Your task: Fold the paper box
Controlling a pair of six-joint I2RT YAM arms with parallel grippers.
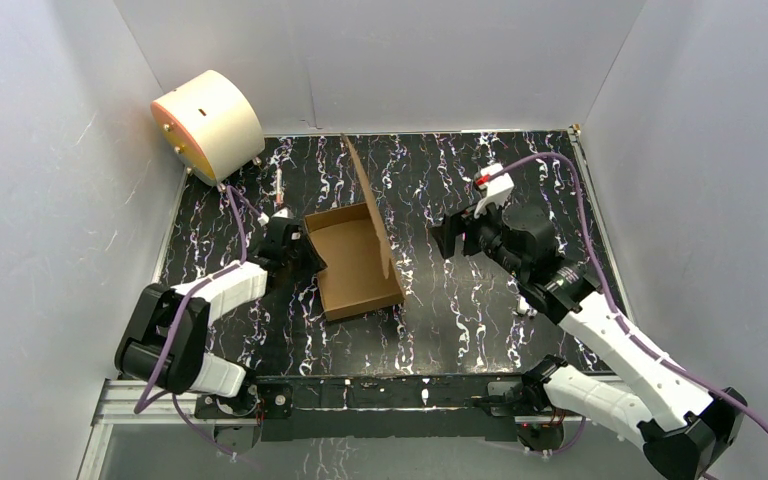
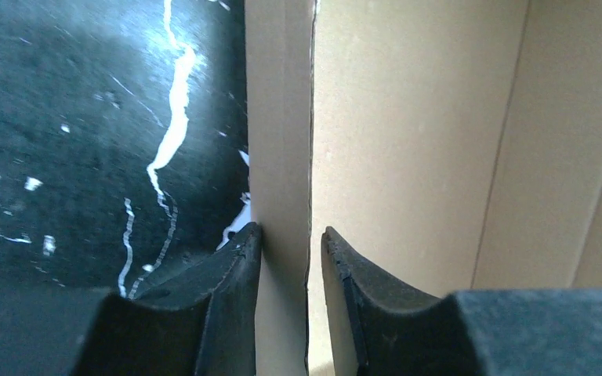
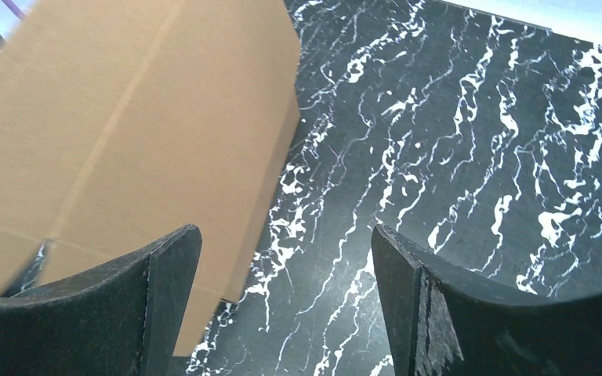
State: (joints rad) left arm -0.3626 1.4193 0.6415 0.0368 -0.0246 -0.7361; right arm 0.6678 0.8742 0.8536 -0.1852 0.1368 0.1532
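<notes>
The paper box (image 1: 355,265) sat in the middle of the bench (image 1: 460,180), its lid (image 1: 368,195) standing up (tray open to the camera). The left hand (image 1: 298,247) was narrowed on the box's left wall, its fingers opening around it. The right hand (image 1: 447,237) hung wide open and empty, just right of the lid.

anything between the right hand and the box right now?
Nothing. Only bare marbled table separates the right hand from the box and its raised flap. It is clearest in the top view, and the right wrist view agrees.
</notes>
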